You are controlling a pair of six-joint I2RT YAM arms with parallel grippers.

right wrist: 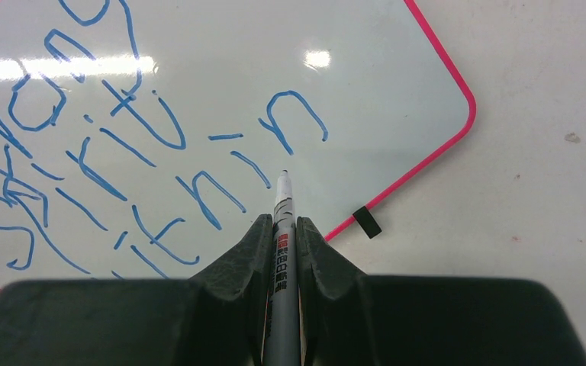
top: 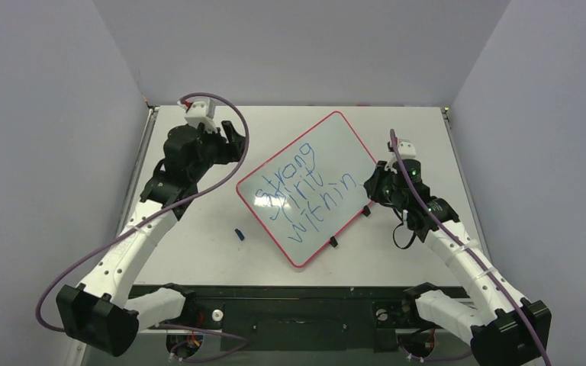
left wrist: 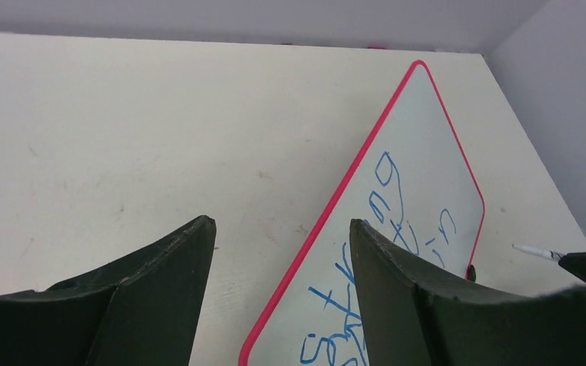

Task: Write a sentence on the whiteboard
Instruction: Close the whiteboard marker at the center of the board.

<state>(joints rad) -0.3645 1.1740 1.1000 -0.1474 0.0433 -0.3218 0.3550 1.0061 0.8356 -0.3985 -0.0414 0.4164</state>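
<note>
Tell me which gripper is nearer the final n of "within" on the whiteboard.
Right. The right gripper, shut on the marker, holds its tip just short of the final n. The left gripper hangs open off the whiteboard's opposite edge, on the "strong" side.

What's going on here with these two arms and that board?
The right arm's tool is clamped on a marker. The marker's tip is over the whiteboard, just by the last letter of the sentence, blue handwriting in three lines reading "strong spirit within". The writing looks complete. The left arm's tool is open and empty beside the board's edge. A small blue piece, perhaps the marker's cap, lies on the table near the board.
</note>
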